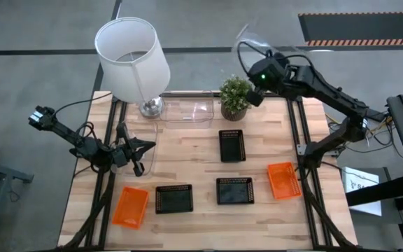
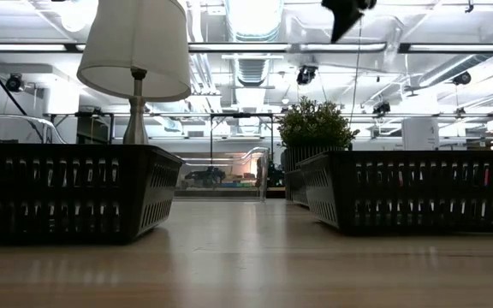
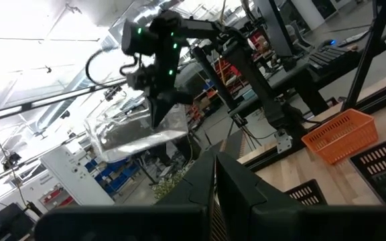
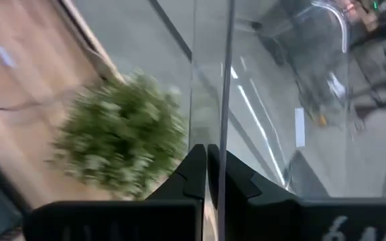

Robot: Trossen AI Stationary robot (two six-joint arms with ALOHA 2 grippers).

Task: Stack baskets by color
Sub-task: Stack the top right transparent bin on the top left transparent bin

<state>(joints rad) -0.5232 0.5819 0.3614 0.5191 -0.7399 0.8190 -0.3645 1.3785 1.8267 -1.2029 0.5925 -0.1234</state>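
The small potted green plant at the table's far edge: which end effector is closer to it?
The right end effector, holding a clear plastic basket raised just above the small potted green plant. The left end effector is far away, across the table, near its left side.

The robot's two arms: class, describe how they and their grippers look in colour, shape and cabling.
Both are dark, slim jointed arms trailing black cables. The right gripper has a green light glowing on its wrist; the left gripper ends in two dark pointed fingers.
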